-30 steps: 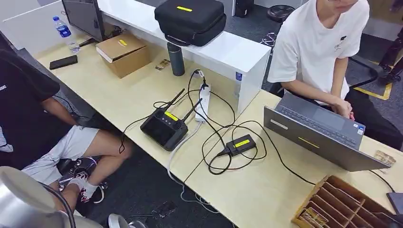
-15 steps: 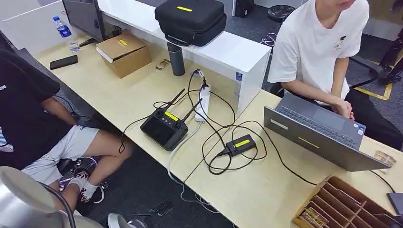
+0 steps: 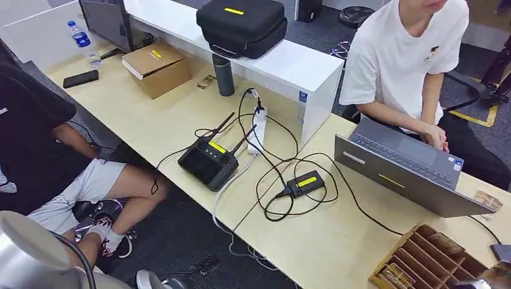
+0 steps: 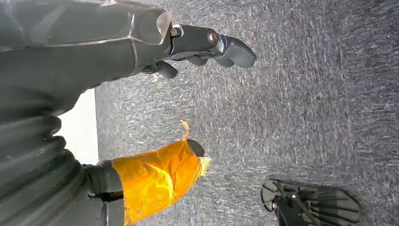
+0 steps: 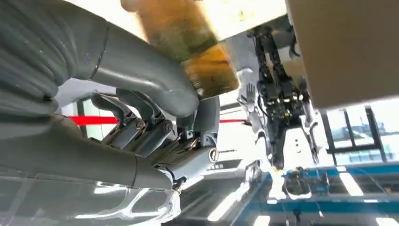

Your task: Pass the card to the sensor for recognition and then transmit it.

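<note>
My right hand (image 5: 188,141) pinches a brownish-yellow card (image 5: 209,70) between its thumb and fingers; the card is blurred. In the head view the card's brown edge (image 3: 499,274) shows at the lower right corner, above the wooden slotted card box (image 3: 395,253). A small black box with a yellow label (image 3: 305,182) lies wired on the desk's middle. My left hand (image 4: 188,94) hangs over grey carpet, its fingers apart and nothing in it, orange tape on its thumb.
A grey laptop (image 3: 410,174) stands open behind the card box, with a person in white (image 3: 410,54) sitting with hands clasped. A black remote controller (image 3: 208,162), power strip (image 3: 259,129) and looping cables cover the desk's centre. A person in black (image 3: 30,132) sits at the left.
The card in my right hand has risen into the head view's lower right corner, over the card box. The desk objects have not moved.
</note>
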`<state>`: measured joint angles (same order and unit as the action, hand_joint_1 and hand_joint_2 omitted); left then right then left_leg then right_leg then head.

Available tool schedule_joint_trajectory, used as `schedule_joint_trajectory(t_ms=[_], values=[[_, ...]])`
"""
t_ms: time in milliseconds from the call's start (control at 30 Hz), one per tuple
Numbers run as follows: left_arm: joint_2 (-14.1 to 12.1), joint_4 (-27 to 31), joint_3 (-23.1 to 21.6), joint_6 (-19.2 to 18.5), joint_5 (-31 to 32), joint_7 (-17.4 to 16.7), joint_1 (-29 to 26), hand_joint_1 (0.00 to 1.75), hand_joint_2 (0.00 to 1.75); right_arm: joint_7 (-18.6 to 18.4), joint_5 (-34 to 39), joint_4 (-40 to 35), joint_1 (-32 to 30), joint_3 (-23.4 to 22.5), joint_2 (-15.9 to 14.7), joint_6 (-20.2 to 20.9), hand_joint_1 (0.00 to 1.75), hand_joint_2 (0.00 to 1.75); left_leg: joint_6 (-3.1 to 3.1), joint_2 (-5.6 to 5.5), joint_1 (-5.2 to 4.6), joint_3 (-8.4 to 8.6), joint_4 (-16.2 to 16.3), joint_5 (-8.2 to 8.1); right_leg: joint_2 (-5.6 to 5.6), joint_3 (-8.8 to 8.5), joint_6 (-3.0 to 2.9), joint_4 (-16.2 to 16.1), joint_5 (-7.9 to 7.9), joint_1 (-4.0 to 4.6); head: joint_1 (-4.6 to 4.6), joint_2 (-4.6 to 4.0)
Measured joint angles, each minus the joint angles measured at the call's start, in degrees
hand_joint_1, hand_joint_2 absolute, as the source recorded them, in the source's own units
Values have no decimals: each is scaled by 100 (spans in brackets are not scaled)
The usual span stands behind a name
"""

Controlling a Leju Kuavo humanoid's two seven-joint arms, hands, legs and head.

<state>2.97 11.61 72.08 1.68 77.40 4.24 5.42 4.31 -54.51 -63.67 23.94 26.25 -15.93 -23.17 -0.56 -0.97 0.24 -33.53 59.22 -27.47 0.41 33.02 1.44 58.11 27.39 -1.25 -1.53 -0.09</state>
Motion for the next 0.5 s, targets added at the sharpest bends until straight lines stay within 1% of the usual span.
schedule_joint_trajectory(t_ms=[300,500], values=[[0,0,0,-79,20,-55,-1,0,175,-2,129,-345,144,0,-107,81,175,175,0,0,0,0,0,0,0,0,0,0,0,0,0,0],[2,0,0,-162,55,-66,2,0,175,-66,232,-619,511,0,-181,238,175,175,0,1,0,0,0,1,2,0,-2,1,-2,0,-2,0]])
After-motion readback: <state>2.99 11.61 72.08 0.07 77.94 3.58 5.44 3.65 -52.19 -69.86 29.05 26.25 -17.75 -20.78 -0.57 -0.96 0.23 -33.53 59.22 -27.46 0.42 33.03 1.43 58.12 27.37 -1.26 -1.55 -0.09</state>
